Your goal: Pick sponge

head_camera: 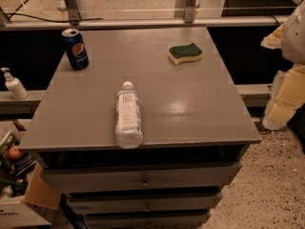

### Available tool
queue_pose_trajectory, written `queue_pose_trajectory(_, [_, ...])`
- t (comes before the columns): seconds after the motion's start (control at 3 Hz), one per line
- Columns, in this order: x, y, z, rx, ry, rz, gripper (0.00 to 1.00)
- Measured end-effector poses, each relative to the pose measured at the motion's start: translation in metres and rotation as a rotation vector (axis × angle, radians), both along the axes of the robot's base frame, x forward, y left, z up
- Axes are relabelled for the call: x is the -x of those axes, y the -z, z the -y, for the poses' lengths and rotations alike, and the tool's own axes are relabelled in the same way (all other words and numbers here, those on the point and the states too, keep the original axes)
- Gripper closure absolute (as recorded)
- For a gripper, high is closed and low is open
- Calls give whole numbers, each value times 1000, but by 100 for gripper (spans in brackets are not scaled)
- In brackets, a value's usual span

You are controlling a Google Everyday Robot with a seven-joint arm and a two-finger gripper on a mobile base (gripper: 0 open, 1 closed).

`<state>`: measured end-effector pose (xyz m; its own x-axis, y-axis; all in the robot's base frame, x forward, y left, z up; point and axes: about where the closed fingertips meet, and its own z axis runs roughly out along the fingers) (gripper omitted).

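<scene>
Green-topped wavy foam sponge (185,53); Pepsi can (75,48) well apart; my gripper (285,99) at right, its state I cannot tell.

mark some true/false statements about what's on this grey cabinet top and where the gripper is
1. The green-topped yellow foam sponge lies at the back right of the grey cabinet top. True.
2. The clear plastic water bottle stands upright. False: it lies on its side near the front edge.
3. The blue Pepsi can stands upright at the back left. True.
4. The robot's cream-padded gripper touches the sponge. False: it is beyond the top's right edge, apart from the sponge.
</scene>
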<state>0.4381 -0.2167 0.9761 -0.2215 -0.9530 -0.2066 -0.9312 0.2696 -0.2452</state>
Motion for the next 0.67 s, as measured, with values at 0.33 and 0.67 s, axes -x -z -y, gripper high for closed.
queue_pose_trajectory(0.33, [0,-1,0,-1,1,3,0])
queue_pose_trajectory(0.67, [-14,13,-3,-62,2,12,0])
